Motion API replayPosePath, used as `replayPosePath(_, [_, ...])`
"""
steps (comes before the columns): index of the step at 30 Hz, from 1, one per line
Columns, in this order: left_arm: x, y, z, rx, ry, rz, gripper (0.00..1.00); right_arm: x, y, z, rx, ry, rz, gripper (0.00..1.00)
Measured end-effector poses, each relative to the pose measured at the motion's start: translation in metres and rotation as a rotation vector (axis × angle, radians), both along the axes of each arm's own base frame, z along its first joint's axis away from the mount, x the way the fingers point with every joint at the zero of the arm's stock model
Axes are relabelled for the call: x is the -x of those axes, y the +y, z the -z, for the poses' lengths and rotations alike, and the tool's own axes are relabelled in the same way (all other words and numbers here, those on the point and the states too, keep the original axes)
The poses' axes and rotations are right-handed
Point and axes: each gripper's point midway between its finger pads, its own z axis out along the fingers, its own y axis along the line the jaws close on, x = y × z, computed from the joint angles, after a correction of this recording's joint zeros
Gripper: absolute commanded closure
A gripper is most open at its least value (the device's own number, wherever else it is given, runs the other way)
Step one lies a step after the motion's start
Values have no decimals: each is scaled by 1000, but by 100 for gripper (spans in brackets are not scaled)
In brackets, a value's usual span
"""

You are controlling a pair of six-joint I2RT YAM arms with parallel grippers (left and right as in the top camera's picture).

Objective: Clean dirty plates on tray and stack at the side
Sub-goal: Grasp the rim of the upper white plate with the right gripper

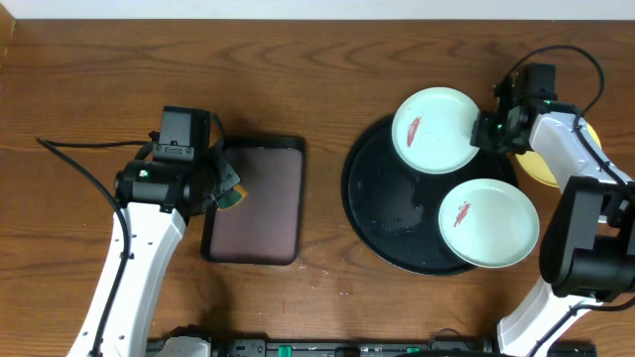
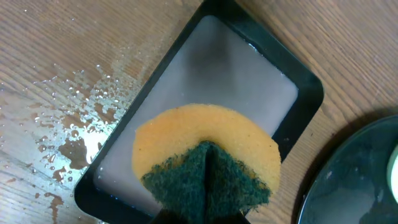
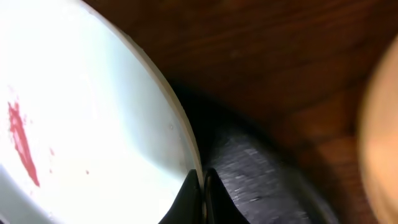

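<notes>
Brown wooden table (image 1: 317,79), spattered with water (image 2: 74,118) well left of the black tray (image 1: 382,213). Two smeared mint plates (image 1: 491,223) overlap the tray's far and right rim, with the yellow plate (image 1: 539,166) just right of it. Right gripper (image 3: 203,186) is pinched closed on the far plate (image 1: 435,129) at its rim; left gripper (image 1: 220,188) clamps a sponge (image 2: 205,149).

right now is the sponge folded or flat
Folded: the left tool pinches the sponge, its green face creased into a ridge.

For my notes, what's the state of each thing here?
far plate: smeared, rim gripped
near plate: smeared, on round tray
yellow plate: off round tray, partly hidden
sponge: folded, held
rectangular tray: holds cloudy liquid
left gripper: shut on sponge
right gripper: shut on far plate
</notes>
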Motion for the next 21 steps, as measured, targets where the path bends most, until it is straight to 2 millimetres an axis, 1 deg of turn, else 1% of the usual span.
replayPosePath(4, [0, 0, 0, 0, 0, 0, 93, 11, 30, 2, -41, 41, -80, 99])
replayPosePath(6, [0, 0, 0, 0, 0, 0, 93, 20, 47, 4, -55, 75, -128, 99])
replayPosePath(10, [-1, 0, 0, 0, -3, 0, 93, 38, 73, 7, -62, 130, -221, 99])
replayPosePath(15, [-1, -5, 0, 0, -5, 15, 93, 59, 88, 10, -57, 206, -275, 99])
replayPosePath(17, [-1, -10, -1, 1, -9, 32, 92, 64, 90, 11, -43, 226, -284, 99])
replayPosePath(21, [-1, -25, -2, 3, -18, 82, 93, 68, 84, 15, 8, 243, -283, 99])
